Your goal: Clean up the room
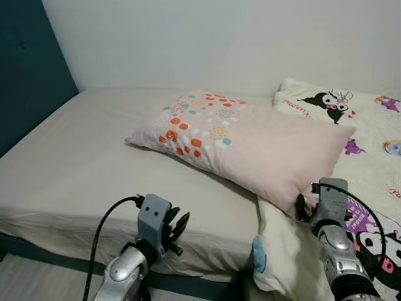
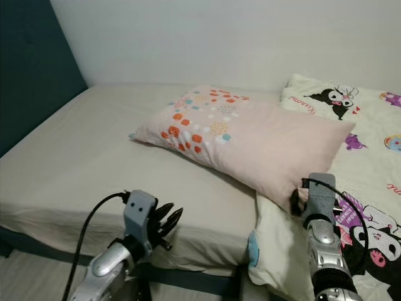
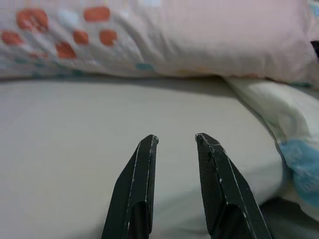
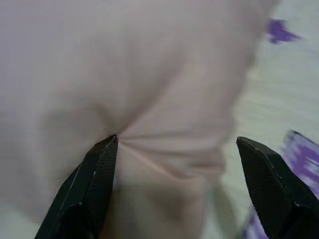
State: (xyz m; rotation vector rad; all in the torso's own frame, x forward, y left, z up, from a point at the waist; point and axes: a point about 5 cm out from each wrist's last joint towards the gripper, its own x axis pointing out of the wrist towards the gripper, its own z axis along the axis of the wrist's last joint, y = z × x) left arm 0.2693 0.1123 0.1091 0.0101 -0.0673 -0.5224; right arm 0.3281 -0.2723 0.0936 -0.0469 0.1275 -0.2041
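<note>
puckering soft pink pillow [image 4: 164, 99]

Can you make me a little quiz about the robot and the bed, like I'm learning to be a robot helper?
1. True or false: the right gripper has its fingers spread around the near corner of the pink pillow.
2. What lies under that pillow on the robot's right side? A) a cartoon-print blanket B) a towel C) a book
3. Fill in: the left gripper hovers over the bare beige ____, with its fingers a little apart and nothing between them.

Key: 1 true; 2 A; 3 sheet.
</note>
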